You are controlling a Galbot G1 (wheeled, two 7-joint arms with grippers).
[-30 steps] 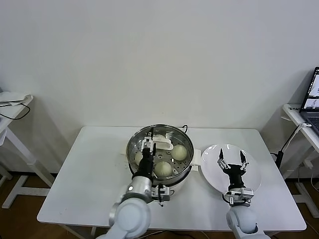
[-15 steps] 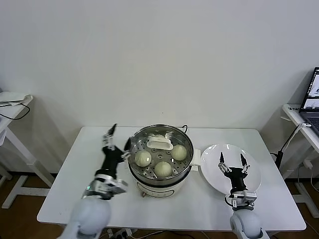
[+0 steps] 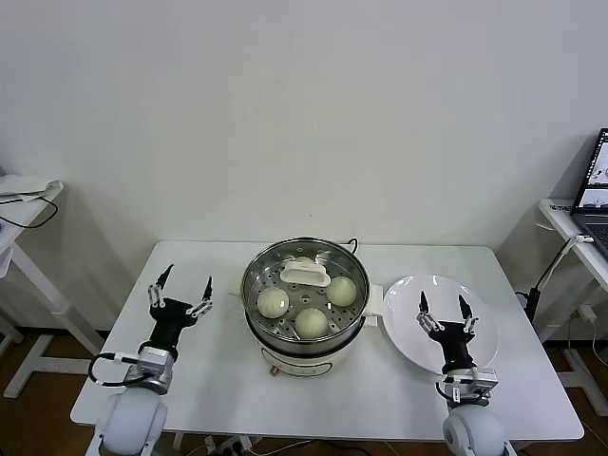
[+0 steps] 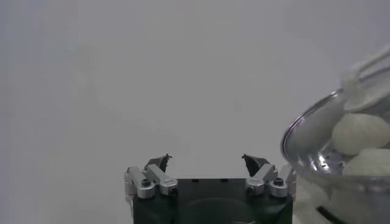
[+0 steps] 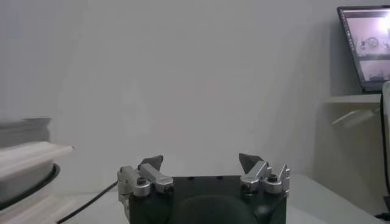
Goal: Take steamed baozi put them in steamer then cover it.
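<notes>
The steamer (image 3: 261, 334) stands mid-table on its white base. The clear cover lies on it, its white handle (image 3: 304, 273) raised over the middle. Three steamed baozi (image 3: 274, 303) show through the glass. My left gripper (image 3: 180, 290) hovers open and empty over the table, left of the steamer and apart from it. In the left wrist view the left gripper (image 4: 207, 161) has the steamer's rim (image 4: 292, 131) and baozi (image 4: 359, 131) off to one side. My right gripper (image 3: 443, 309) stands open and empty above the white plate; the right wrist view shows the right gripper (image 5: 201, 161) holding nothing.
An empty white plate (image 3: 408, 344) lies right of the steamer. A cable (image 3: 351, 245) runs from behind the pot. A laptop (image 3: 598, 180) sits on a side table at far right, and another side table (image 3: 24, 190) stands at far left.
My left gripper has pulled away from the cover's handle and swung left to the table's left side. The right gripper drew back slightly over the plate.
</notes>
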